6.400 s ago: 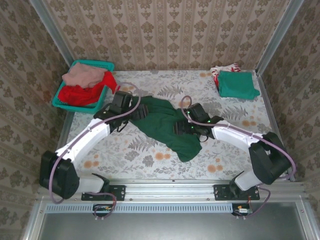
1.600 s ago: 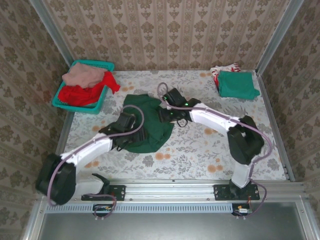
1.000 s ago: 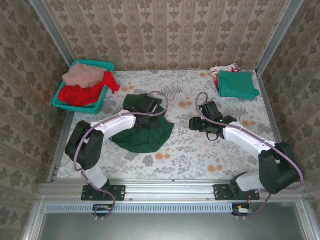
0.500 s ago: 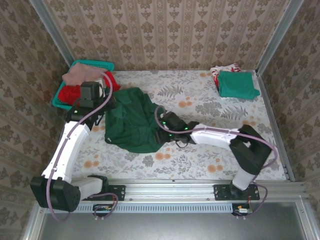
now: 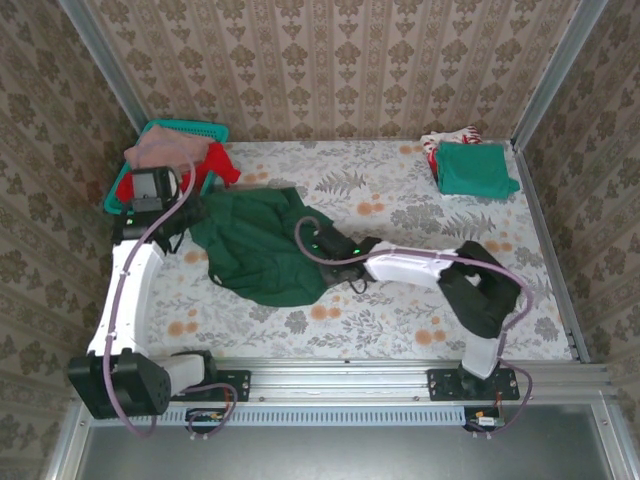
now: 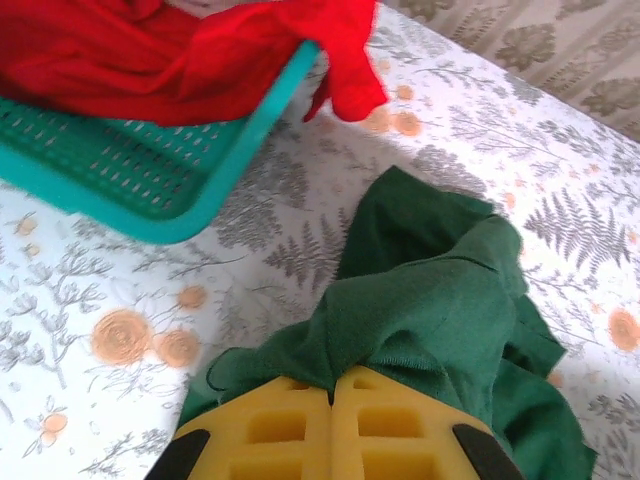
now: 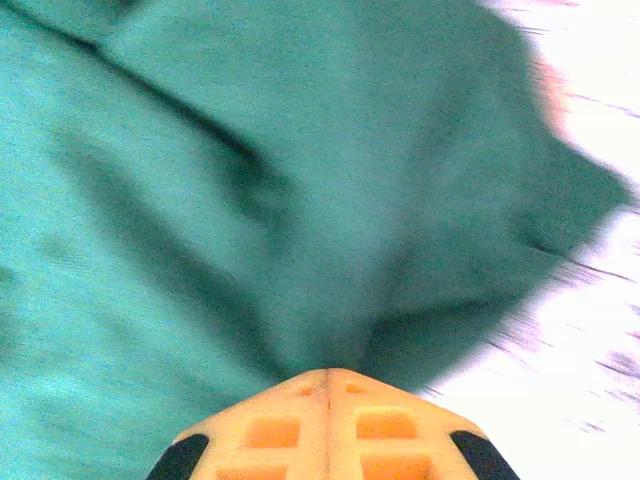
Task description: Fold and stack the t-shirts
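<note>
The left tool (image 6: 333, 374) is clamped on a bunched edge of the dark green t-shirt (image 6: 440, 290), which lies on the bench (image 6: 90, 290) just ahead of it. The right tool (image 7: 327, 374) is shut on another edge of that shirt, with the cloth spreading ahead and to its left.

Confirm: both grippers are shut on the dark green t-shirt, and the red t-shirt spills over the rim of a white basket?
Not quite: the basket is teal, not white, as the left wrist view shows. The rest holds: the left gripper and the right gripper are both shut on the dark green t-shirt, and the red t-shirt spills over the basket's rim.
</note>
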Robot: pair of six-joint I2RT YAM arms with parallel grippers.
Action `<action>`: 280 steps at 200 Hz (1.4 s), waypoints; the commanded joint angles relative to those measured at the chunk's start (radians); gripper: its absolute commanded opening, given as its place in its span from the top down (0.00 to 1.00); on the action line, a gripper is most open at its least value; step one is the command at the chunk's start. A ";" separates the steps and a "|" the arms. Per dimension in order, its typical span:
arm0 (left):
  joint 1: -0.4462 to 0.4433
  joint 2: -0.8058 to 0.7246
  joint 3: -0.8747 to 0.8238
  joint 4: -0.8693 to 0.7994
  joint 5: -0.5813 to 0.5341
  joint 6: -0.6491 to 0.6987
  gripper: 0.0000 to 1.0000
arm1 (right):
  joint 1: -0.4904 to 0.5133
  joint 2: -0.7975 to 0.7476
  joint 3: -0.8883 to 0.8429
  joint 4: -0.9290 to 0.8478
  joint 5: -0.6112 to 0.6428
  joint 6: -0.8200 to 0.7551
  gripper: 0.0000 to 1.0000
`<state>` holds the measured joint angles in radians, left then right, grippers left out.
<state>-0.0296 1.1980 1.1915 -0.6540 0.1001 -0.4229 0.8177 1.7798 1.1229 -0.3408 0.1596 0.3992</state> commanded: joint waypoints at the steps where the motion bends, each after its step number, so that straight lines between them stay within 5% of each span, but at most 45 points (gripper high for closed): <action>1: -0.122 0.080 0.121 0.030 -0.017 0.001 1.00 | -0.062 -0.222 -0.067 -0.039 0.072 0.011 1.00; 36: -0.279 0.175 0.349 -0.002 -0.058 0.019 1.00 | -0.146 -0.582 -0.165 -0.090 0.100 0.001 1.00; 56: -0.351 0.200 0.451 -0.068 -0.208 0.058 1.00 | -0.178 -0.646 -0.196 -0.057 0.043 -0.015 0.77; 79: -0.256 0.280 0.464 -0.147 -0.279 0.032 0.96 | -0.195 -0.578 -0.206 -0.035 0.044 -0.003 0.61; 89: -0.217 0.319 0.464 -0.202 -0.283 0.020 0.80 | -0.209 -0.550 -0.217 -0.022 0.029 0.009 0.59; 97: -0.208 0.328 0.448 -0.231 -0.317 0.012 0.56 | -0.222 -0.536 -0.229 -0.007 0.008 0.016 0.58; 123: -0.275 0.271 0.363 -0.245 -0.448 0.022 0.40 | -0.263 -0.511 -0.273 0.021 -0.022 0.028 0.56; 139: -0.359 0.243 0.364 -0.299 -0.560 0.010 0.22 | -0.303 -0.497 -0.293 0.025 -0.036 0.034 0.54; 156: -0.478 0.233 0.383 -0.358 -0.643 -0.011 0.14 | -0.340 -0.487 -0.309 0.035 -0.051 0.034 0.53; 187: -0.729 0.238 0.252 -0.244 -0.560 0.022 0.13 | -0.416 -0.501 -0.339 0.037 -0.060 0.052 0.51; 215: -0.891 0.404 0.153 -0.132 -0.465 -0.016 0.16 | -0.527 -0.518 -0.369 0.025 -0.096 0.108 0.50; 280: -1.010 0.714 0.215 -0.028 -0.355 -0.060 0.36 | -0.667 -0.576 -0.429 0.024 -0.146 0.121 0.47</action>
<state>-1.0241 1.8988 1.3552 -0.7315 -0.3096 -0.4599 0.1764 1.2377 0.7216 -0.3168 0.0563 0.5037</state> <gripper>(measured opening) 0.685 0.524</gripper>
